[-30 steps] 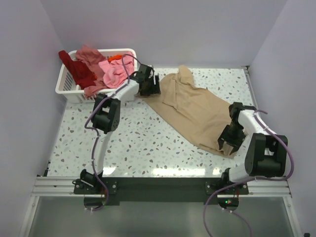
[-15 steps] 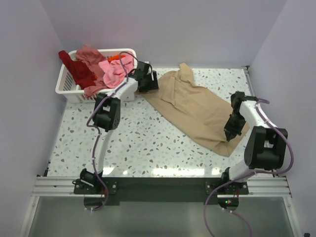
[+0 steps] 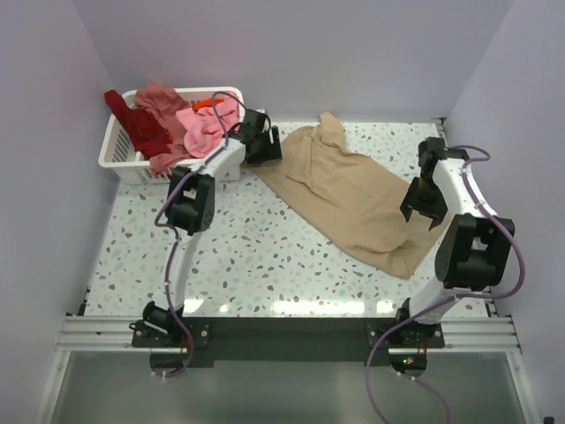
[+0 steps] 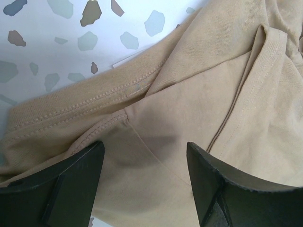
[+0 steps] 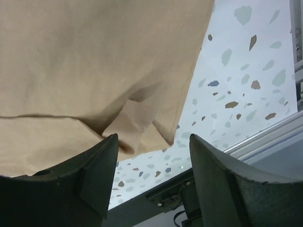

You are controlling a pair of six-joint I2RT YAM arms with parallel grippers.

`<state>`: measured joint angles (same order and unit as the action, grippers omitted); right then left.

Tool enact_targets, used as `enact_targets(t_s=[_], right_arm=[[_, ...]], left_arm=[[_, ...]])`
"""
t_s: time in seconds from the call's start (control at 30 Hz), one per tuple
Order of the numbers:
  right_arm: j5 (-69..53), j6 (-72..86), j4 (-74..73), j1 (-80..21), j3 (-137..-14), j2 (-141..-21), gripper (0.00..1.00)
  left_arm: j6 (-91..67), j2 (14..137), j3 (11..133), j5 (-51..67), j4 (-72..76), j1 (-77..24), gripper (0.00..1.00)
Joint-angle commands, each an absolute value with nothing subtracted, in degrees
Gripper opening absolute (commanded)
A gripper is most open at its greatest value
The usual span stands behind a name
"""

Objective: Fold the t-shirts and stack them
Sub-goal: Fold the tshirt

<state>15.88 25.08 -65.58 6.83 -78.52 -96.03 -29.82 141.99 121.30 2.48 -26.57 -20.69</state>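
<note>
Tan t-shirt [image 3: 349, 199]: one, spread rumpled across centre-right of speckled table [image 3: 247, 256]. Left gripper [image 3: 263, 152]: jaws apart over shirt's upper-left edge, gripping nothing. Right gripper [image 3: 424, 210]: jaws apart over shirt's right edge, nothing held. Pink and red t-shirts [image 3: 190, 128]: heaped in white basket [image 3: 119, 157], upper left.
</note>
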Motion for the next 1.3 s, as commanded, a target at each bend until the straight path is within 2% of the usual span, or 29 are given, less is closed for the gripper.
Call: enact_targets(t_s=[0.0, 0.17, 0.2, 0.3, 1.07, 1.2, 1.27], right_arm=[[15.3, 23.8, -69.3, 7.2, -78.3, -91.8, 0.65], [8.2, 25.7, -67.2, 7.2, -66.3, -87.1, 0.57], [7.6, 25.9, -66.6, 7.2, -64.7, -86.4, 0.51], [6.0, 26.8, -64.8, 7.2, -60.6, -86.6, 0.42], [7.9, 26.5, -57.7, 7.1, -53.7, -95.0, 0.41], [7.8, 26.5, -57.4, 7.1, -53.5, -95.9, 0.35], [8.1, 26.4, -57.5, 7.1, -53.7, -95.9, 0.23]], left_arm=[[-28.1, 142.4, 121.6, 0.2, -28.0, -19.0, 0.76], [-28.1, 140.2, 119.5, 0.1, -27.2, -19.0, 0.76], [-28.2, 139.8, 118.4, 0.2, -26.9, -19.1, 0.76], [-28.2, 138.6, 116.7, 0.2, -26.0, -19.1, 0.76], [-28.6, 140.7, 118.8, 1.1, -26.2, -19.0, 0.76], [-28.5, 141.0, 118.7, 1.0, -26.2, -18.9, 0.76], [-28.5, 141.0, 118.9, 0.9, -25.9, -18.9, 0.77]])
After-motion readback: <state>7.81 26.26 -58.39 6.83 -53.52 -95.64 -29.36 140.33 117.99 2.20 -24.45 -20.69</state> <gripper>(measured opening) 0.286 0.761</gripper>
